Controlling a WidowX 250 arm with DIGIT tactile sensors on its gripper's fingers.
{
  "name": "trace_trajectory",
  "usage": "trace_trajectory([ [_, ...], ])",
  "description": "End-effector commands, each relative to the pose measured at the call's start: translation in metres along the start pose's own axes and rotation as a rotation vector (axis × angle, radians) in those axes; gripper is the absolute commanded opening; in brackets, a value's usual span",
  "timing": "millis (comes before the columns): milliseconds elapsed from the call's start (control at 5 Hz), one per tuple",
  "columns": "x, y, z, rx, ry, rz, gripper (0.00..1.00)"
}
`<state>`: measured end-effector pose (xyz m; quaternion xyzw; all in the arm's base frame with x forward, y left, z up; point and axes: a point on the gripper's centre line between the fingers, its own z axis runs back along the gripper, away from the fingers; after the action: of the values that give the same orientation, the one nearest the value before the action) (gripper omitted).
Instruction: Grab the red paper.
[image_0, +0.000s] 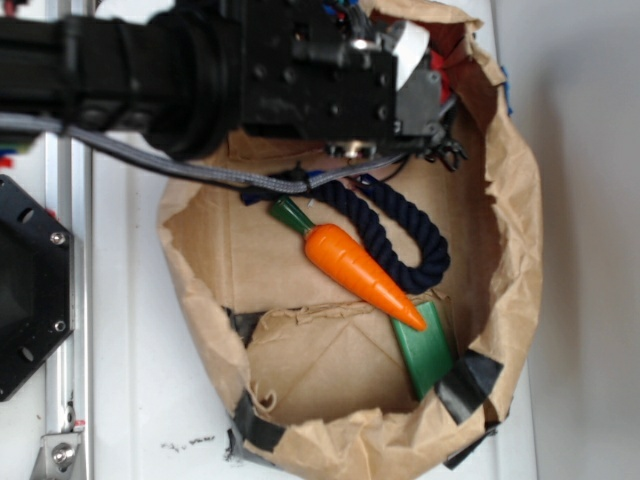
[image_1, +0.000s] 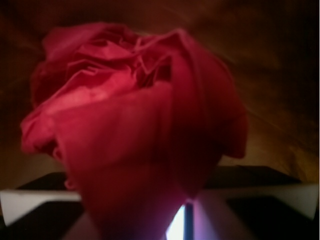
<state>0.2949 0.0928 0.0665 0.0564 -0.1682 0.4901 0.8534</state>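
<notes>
Clearly we are at the grasp itself: in the wrist view the red paper (image_1: 135, 125) fills nearly the whole picture, crumpled and creased, sitting right at the mouth of the gripper (image_1: 186, 222). Pale finger surfaces (image_1: 35, 202) show low at either side, but the wad hides the tips; the jaws have closed on it.

From the exterior view the paper lies in the far corner of the brown bag (image_0: 520, 220), under the arm (image_0: 200, 60); only a red sliver (image_0: 455, 60) shows beside the wrist. Our judgement is that the next move calls for a firm hold, then a straight lift, since crumpled paper gives way and could slip.

Room is tight there: the bag's wall rises just beside the gripper. Farther off, the carrot (image_0: 355, 265), rope (image_0: 400, 225) and green block (image_0: 425, 350) lie toward the bag's middle and opposite edge, well apart from the grasp.
</notes>
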Motion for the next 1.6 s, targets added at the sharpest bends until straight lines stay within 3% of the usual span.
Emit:
trace_trajectory([
  [0,-0.002,-0.005,0.047,-0.155,-0.006,-0.072,0.00],
  [200,-0.004,-0.006,0.048,-0.201,0.049,-0.099,0.00],
  [600,-0.025,-0.023,0.056,-0.330,0.274,-0.320,0.00],
  [800,-0.055,-0.035,0.072,-0.288,0.409,-0.443,0.00],
  [1000,-0.070,-0.026,0.091,-0.228,0.522,-0.484,0.00],
  [1200,-0.076,-0.016,0.112,-0.158,0.527,-0.512,0.00],
  [1400,-0.067,-0.008,0.118,-0.070,0.426,-0.476,0.00],
])
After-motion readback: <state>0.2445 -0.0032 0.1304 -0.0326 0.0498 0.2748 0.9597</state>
